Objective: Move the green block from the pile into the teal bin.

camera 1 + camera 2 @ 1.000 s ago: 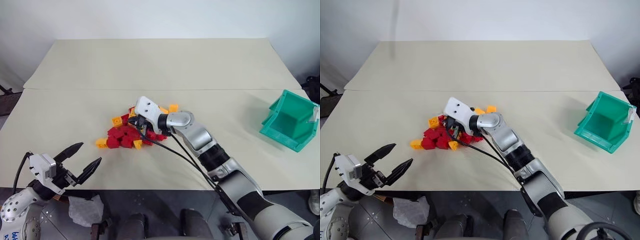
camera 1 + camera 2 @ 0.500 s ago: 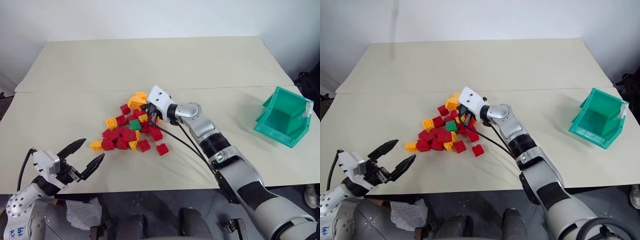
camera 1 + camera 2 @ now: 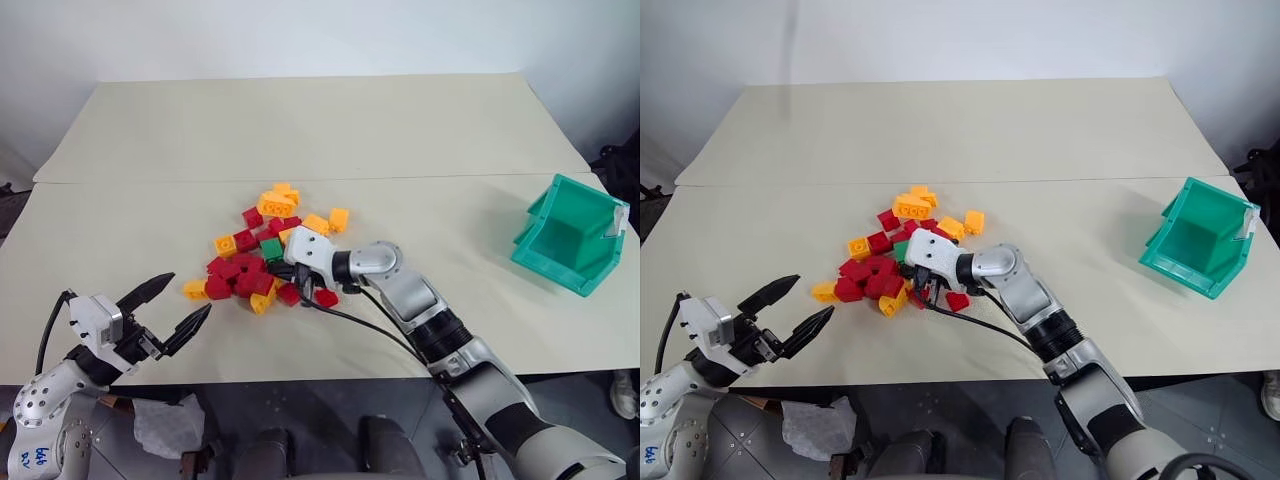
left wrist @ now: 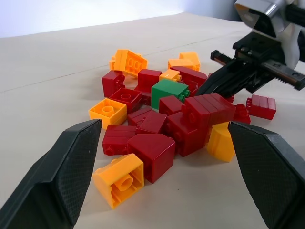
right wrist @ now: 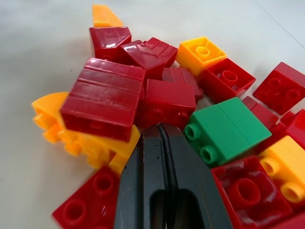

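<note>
The green block [image 3: 271, 248] lies in the pile [image 3: 245, 282] of red and yellow-orange bricks at the middle of the table, its studs sideways. My right gripper [image 5: 162, 130] is shut and holds nothing. Its tips rest low among the bricks on the pile's near side, just beside the green block [image 5: 228, 128] and against a red brick [image 5: 167, 102]. My left gripper [image 3: 188, 295] hangs open at the table's near left edge, apart from the pile and pointing at it. The teal bin [image 3: 572, 236] stands at the far right edge.
Loose yellow-orange bricks [image 3: 277, 201] lie behind the pile, and one red brick [image 3: 326, 297] sits under my right forearm. A seam [image 3: 420, 180] runs across the cream table behind the pile. A black cable trails from my right wrist.
My right gripper, still shut, swept from the pile's far side back to its near side. Bricks scattered apart and the green block came into view. The left arm stayed put.
</note>
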